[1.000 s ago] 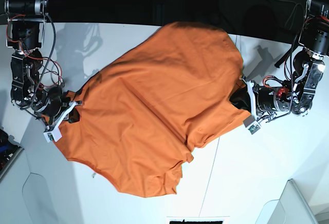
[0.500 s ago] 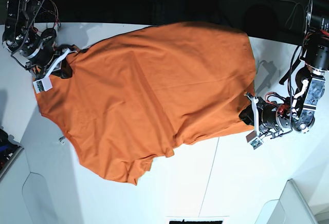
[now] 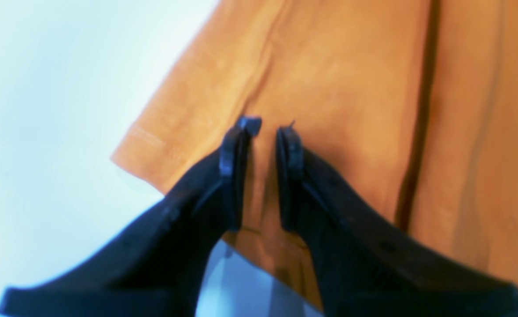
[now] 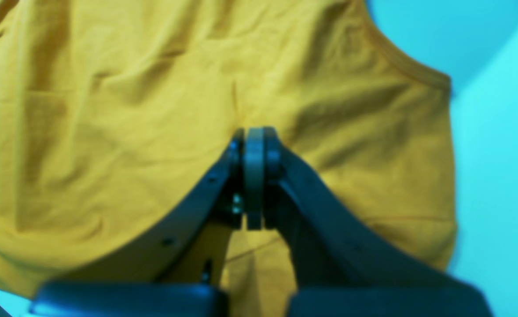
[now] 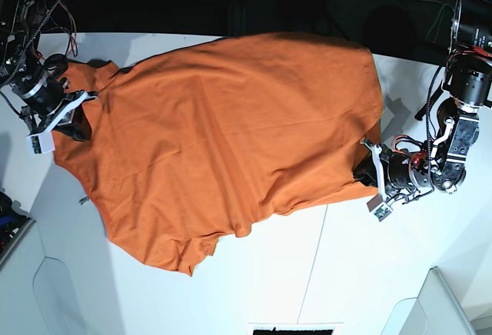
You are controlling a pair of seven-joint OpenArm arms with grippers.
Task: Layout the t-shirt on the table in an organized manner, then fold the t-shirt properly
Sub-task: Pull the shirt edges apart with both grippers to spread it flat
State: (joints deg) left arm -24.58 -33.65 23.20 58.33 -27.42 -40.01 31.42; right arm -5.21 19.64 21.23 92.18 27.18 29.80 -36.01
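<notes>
Base view: the orange t-shirt [image 5: 231, 135] lies spread out on the white bench [image 5: 346, 273], with a claw at each end of it. The right claw [image 5: 68, 112] is squeezed tight on the shirt's edge. The left claw [image 5: 367, 167] sits at the shirt's other end, its jaws a little open.

base cam overhead, looking straight down on the smooth white table [image 5: 254, 273], far out. both wrist cams ride close behind their dark jaws, facing the bright orange cloth t-shirt [image 5: 231, 135], which all three views share
</notes>
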